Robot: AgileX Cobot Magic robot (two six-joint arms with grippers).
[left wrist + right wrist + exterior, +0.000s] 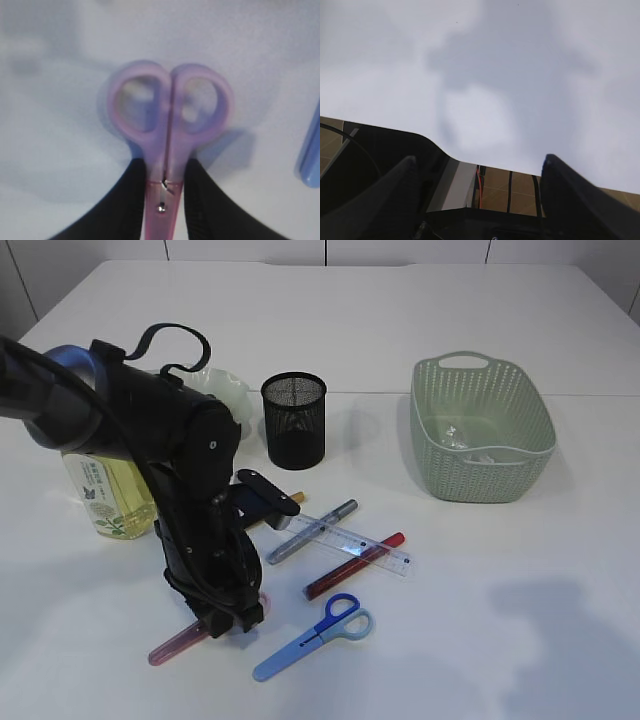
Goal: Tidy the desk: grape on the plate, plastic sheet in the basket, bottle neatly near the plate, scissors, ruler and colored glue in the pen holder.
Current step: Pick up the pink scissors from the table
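Pink scissors (167,145) lie flat on the table (520,600), left of the blue scissors (315,635) and well in front of the pen holder (294,420), pinched at the pivot by the left gripper (163,200), while the right gripper (480,200) gapes wide, holding nothing

Left arm (190,470): matte black housings, dark blue-sheened upper tube, looped black cable above, small pale fasteners. Left claw (165,200): black tapered fingers. Right claw (480,200): black fingers, red wire visible behind.
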